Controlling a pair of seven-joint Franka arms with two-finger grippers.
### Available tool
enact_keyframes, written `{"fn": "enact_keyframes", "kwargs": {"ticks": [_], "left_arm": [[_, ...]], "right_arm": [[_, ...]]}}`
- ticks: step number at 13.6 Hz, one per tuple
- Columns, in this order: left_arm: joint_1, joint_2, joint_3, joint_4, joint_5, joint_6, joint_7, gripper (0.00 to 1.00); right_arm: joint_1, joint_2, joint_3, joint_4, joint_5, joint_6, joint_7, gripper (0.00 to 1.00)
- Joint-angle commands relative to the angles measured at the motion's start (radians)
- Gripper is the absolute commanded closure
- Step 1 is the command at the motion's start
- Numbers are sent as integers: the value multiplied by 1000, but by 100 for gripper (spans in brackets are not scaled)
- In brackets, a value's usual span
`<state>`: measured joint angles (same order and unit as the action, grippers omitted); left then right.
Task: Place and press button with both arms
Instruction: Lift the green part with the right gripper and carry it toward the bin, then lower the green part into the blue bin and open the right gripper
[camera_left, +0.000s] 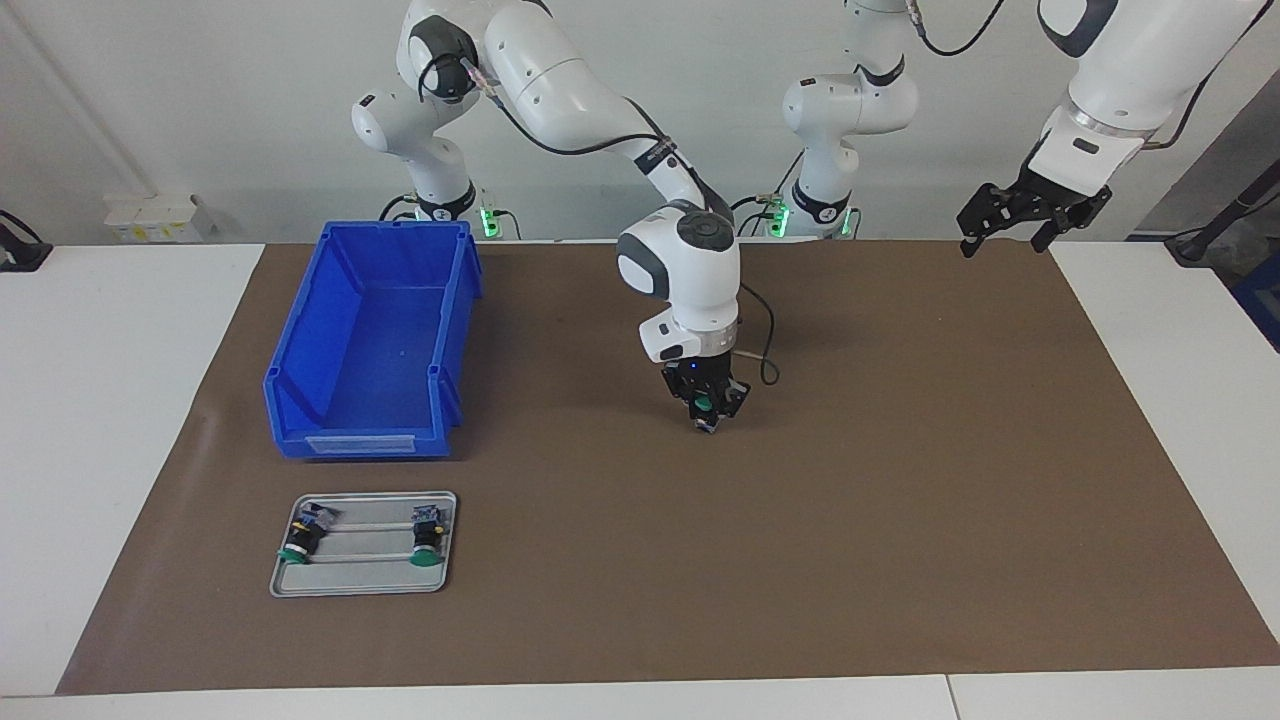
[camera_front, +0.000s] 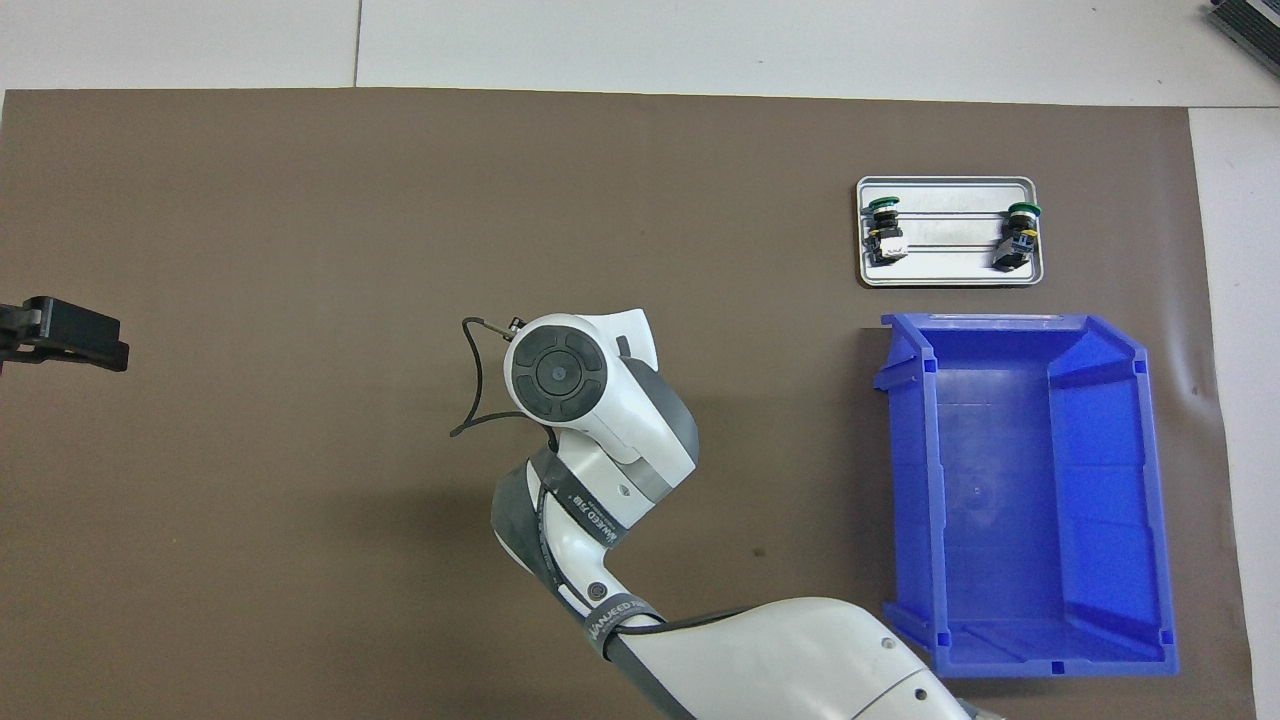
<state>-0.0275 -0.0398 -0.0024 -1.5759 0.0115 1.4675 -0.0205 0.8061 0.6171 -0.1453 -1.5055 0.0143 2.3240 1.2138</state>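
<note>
In the facing view my right gripper (camera_left: 707, 410) points straight down, low over the middle of the brown mat (camera_left: 900, 500). It is shut on a button (camera_left: 705, 405), whose green cap shows between the fingers. Whether the button touches the mat I cannot tell. In the overhead view the right arm's wrist (camera_front: 560, 372) hides that gripper and the button. My left gripper (camera_left: 1030, 215) hangs open and holds nothing, raised over the mat's edge at the left arm's end of the table, where the arm waits. Its tip (camera_front: 62, 335) shows in the overhead view.
A grey metal tray (camera_left: 365, 588) (camera_front: 950, 278) holds two more green-capped buttons (camera_left: 300, 540) (camera_left: 428, 538), lying on their sides. Nearer to the robots than the tray stands a blue plastic bin (camera_left: 370, 340) (camera_front: 1020, 500) with nothing inside.
</note>
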Motion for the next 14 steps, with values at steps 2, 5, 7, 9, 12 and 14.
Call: {"fn": "enact_keyframes", "kwargs": {"ticks": [2, 5, 7, 9, 12, 14], "left_arm": [[9, -28, -7, -30, 15, 5, 8, 0], [11, -28, -7, -30, 15, 5, 8, 0], [9, -28, -7, -30, 15, 5, 8, 0], [9, -28, -7, -30, 15, 7, 8, 0], [9, -28, -7, -30, 15, 5, 8, 0], [9, -28, -7, -30, 15, 5, 8, 0]], "right_arm": [[-85, -156, 6, -19, -4, -144, -172, 100], [-165, -270, 6, -41, -4, -274, -330, 100], [-226, -333, 6, -70, -4, -342, -455, 100], [-290, -408, 6, -132, -4, -354, -583, 100], [-413, -552, 6, -289, -2, -356, -800, 100], [-482, -609, 6, -382, -2, -360, -928, 100]]}}
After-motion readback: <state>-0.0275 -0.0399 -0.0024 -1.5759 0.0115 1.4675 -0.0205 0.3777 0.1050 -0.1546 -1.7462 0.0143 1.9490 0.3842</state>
